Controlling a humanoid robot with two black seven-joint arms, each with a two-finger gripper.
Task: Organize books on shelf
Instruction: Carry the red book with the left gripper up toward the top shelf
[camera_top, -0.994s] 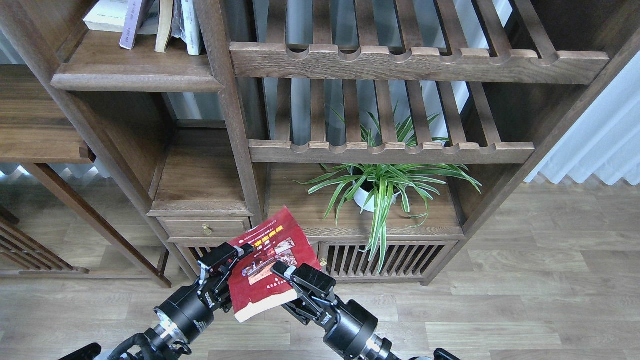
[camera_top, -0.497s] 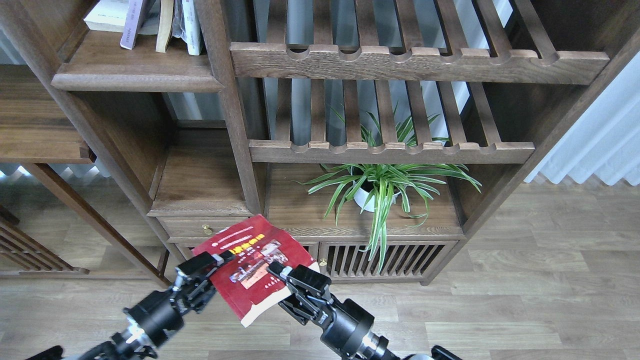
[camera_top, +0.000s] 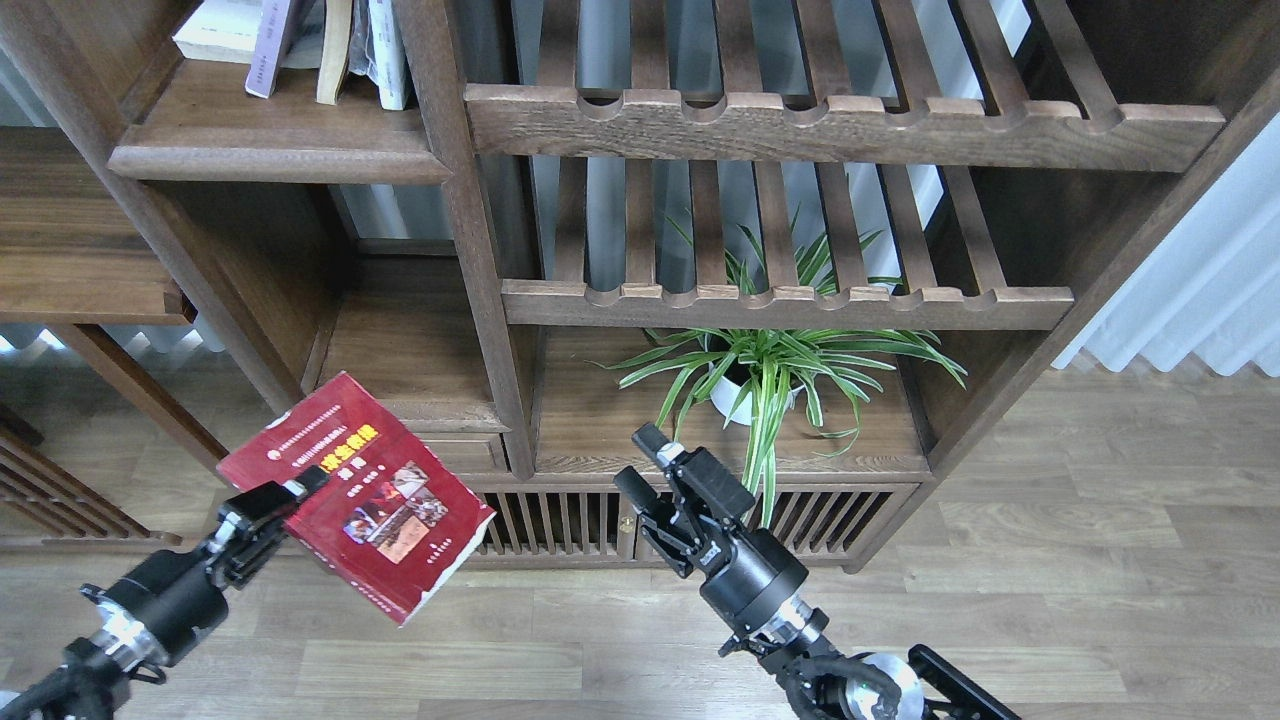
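My left gripper (camera_top: 290, 495) is shut on the left edge of the dark red book (camera_top: 365, 495) with small photos on its cover. It holds the book tilted in the air, low on the left, in front of the drawer unit. My right gripper (camera_top: 642, 463) is open and empty, right of the book and apart from it. The shelf (camera_top: 275, 150), a flat dark-brown board with a rounded front edge, is at the top left. A pale lavender book (camera_top: 268, 45) and other pale books (camera_top: 385, 50) stand or lean on it, cut off by the frame's top.
Two slatted racks (camera_top: 840, 125) with scalloped rails fill the upper right. A potted spider plant (camera_top: 765, 375) stands on the lower board just beyond my right gripper. A small drawer (camera_top: 460, 455) sits behind the book. An upright post (camera_top: 470, 230) divides the unit.
My right gripper has let go of the red book and moved right and forward. My left gripper has carried the book to the left and it now tilts differently.
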